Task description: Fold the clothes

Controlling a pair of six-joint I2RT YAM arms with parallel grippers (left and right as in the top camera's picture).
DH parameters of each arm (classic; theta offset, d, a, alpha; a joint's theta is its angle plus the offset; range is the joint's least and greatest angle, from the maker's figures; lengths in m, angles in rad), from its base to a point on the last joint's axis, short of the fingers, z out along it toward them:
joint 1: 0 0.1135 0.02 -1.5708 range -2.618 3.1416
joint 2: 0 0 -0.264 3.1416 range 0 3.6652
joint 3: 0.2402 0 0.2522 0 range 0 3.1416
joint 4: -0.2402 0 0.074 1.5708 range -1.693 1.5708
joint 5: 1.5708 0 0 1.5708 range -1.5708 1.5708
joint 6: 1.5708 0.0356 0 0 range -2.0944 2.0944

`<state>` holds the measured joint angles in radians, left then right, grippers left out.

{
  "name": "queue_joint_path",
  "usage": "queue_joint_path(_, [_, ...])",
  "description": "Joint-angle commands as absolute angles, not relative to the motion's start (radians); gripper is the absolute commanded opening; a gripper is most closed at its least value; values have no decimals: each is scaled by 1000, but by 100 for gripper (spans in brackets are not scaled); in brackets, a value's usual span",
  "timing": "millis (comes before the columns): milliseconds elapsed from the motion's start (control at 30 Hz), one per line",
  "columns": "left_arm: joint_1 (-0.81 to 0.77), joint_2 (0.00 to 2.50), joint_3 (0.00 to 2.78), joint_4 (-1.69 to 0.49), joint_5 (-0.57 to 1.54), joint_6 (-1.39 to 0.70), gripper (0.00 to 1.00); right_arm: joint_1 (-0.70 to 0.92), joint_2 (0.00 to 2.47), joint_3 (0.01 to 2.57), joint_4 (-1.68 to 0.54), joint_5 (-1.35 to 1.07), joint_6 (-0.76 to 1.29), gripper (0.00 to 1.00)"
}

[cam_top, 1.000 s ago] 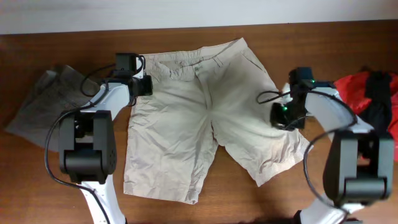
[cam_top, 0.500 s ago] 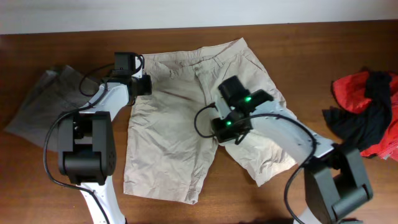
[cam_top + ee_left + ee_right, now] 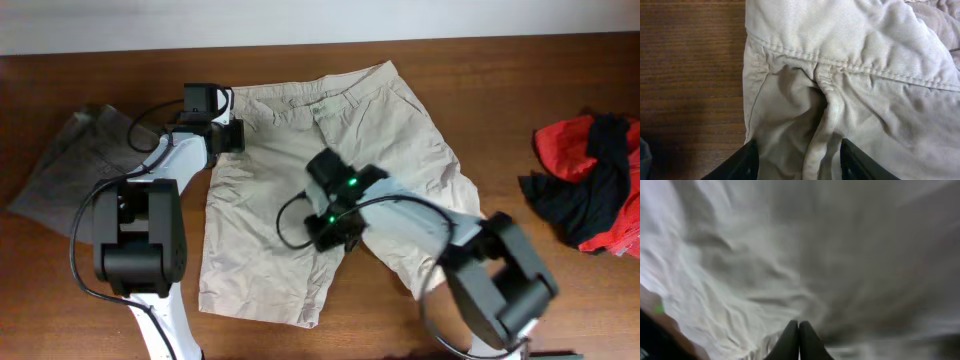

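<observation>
The beige shorts lie flat in the middle of the wooden table, waistband towards the far edge. My left gripper rests at the waistband's left corner. In the left wrist view it is open, its jaws either side of a raised fold of the shorts just below the waistband seam. My right gripper is over the crotch area. In the blurred right wrist view it is shut, tips together above the cloth. I cannot tell whether any cloth is pinched.
Darker grey shorts lie crumpled at the left edge of the table. A heap of red and black garments sits at the right edge. Both arm bases stand at the near edge.
My right gripper has closed and swept left from the right leg's outer edge to the middle of the shorts. The left jaws have opened a little; the left arm has stayed put.
</observation>
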<state>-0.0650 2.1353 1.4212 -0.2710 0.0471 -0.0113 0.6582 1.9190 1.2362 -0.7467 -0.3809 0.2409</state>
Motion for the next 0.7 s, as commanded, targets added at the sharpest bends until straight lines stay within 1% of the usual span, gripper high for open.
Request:
queue_joint_path(0, [-61,2094,1430,-267,38,16,48,666,1968,1242,-781,-393,341,4])
queue_joint_path(133, [-64,2094,1430,-276,38,16,36,639,1970,1242,-858,-381,445,4])
queue_joint_path(233, [-64,2094,1430,-290,38,16,25,596,1970,1242,-956,-369,455,4])
queue_joint_path(367, [-64,2094,1430,-314,38,16,22,528,1970,1242,-1056,-221,453,4])
queue_joint_path(433, [-64,2094,1430,-333,39,16,22,485,1970,1242,-1077,-141,438,4])
queue_joint_path(600, [-64,2094,1430,-381,41,16,21,419,1970,1242,-1089,-22,417,4])
queue_joint_path(667, [-64,2094,1430,-391,41,15,21,388,1970,1242,-1089,-29,401,4])
